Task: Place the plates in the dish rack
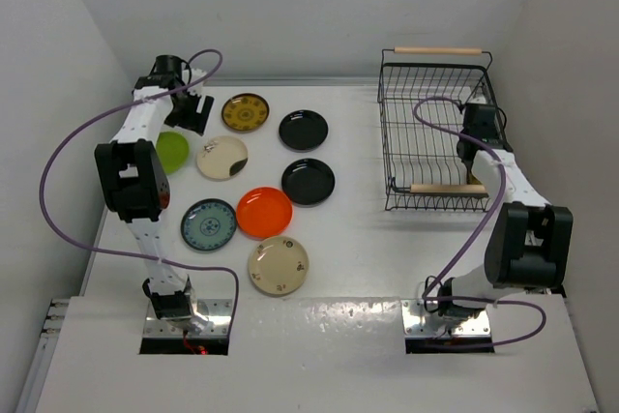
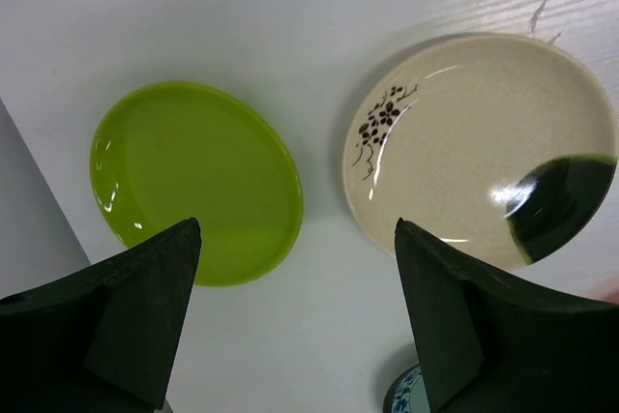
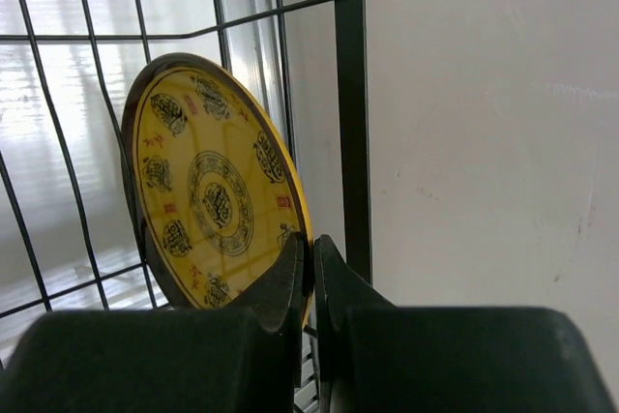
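My right gripper (image 3: 311, 244) is shut on the rim of a gold-brown patterned plate (image 3: 208, 191) and holds it upright inside the black wire dish rack (image 3: 348, 94). In the top view the right gripper (image 1: 471, 157) is at the rack's (image 1: 386, 123) near right end. My left gripper (image 2: 296, 229) is open and empty above the table, between the lime green plate (image 2: 193, 176) and a cream plate (image 2: 464, 142). In the top view the left gripper (image 1: 193, 111) is at the far left. The second gold-brown plate (image 1: 246, 112) lies flat beside it.
Flat on the table lie two black plates (image 1: 303, 130) (image 1: 308, 181), the orange-red plate (image 1: 264, 212), the teal plate (image 1: 209, 224) and a second cream plate (image 1: 279, 265). White walls enclose the table on the left, back and right.
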`<state>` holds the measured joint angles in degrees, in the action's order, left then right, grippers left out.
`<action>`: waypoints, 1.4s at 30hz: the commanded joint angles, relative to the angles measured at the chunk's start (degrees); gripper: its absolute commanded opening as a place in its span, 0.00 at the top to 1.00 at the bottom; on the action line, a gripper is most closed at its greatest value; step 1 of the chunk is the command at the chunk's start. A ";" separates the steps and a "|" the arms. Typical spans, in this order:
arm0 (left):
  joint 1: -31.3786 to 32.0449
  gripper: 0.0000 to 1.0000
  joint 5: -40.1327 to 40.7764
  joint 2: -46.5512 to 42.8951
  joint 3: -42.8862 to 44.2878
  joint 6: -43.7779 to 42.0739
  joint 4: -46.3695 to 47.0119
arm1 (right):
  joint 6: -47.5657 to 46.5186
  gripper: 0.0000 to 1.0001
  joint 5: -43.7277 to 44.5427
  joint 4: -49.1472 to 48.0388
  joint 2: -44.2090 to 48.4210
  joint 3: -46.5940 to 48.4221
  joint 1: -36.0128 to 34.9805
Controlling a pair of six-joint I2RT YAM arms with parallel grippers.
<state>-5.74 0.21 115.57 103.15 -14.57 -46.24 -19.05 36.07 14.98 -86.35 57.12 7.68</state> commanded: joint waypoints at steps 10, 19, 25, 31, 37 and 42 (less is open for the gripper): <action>3.36 0.11 -6.71 10.55 15.93 3.31 0.71 | 6.22 0.56 -1.80 3.38 -3.13 5.27 1.55; 3.89 0.11 -11.19 16.70 22.96 6.22 3.17 | 8.23 0.45 -2.59 7.78 -1.99 10.37 1.55; 4.42 0.11 -13.48 19.69 24.20 10.77 8.44 | 10.87 0.40 -3.64 12.26 -1.63 15.47 0.67; 4.42 0.11 -17.17 23.91 26.04 18.95 17.84 | 13.95 0.21 -5.40 16.39 0.47 20.57 -3.71; 5.56 0.11 -6.82 29.10 29.56 25.38 19.26 | 9.74 0.15 -4.44 13.86 0.13 25.31 -12.24; 6.09 0.11 0.76 29.98 26.85 25.47 17.50 | 7.27 0.14 -3.64 8.05 -3.56 31.02 -15.42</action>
<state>-0.32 -4.78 146.23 130.26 8.95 -29.56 -10.20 31.46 28.40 -88.62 83.83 -7.18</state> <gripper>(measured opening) 0.894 0.862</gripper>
